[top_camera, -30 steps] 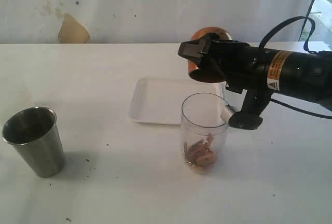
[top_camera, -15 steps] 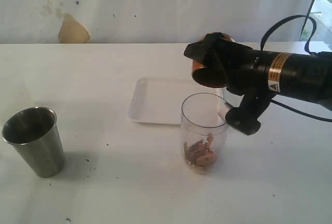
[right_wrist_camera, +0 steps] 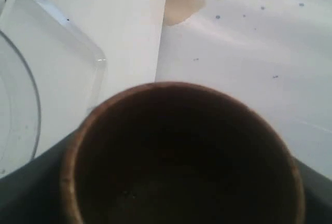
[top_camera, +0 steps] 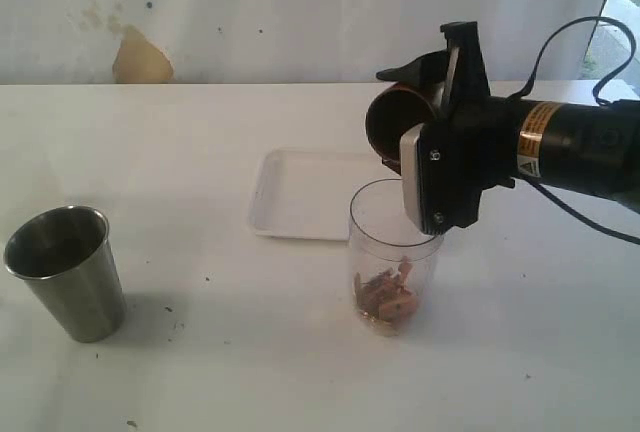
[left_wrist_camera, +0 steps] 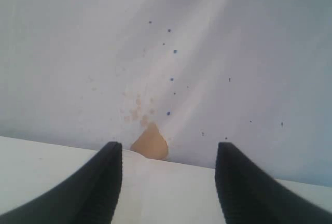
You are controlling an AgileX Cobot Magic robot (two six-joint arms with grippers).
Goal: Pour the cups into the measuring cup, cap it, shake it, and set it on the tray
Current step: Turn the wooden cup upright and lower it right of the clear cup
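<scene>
Exterior view, we list: right fingers (top_camera: 428, 180) pinch the wooden cup (top_camera: 392, 120), tipped on its side; measuring cup (top_camera: 393, 237) upright just below them, brown bits (top_camera: 385, 297) at its bottom; tray (top_camera: 300, 192) near, beyond it; steel tumbler (top_camera: 68, 272) well apart from them; left fingers (left_wrist_camera: 106, 182) out of view.

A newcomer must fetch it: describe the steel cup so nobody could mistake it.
On the white table, look far left of the flat tray. The steel cup stands alone there, upright; unlike the clear cup, it is tapered grey metal.
</scene>
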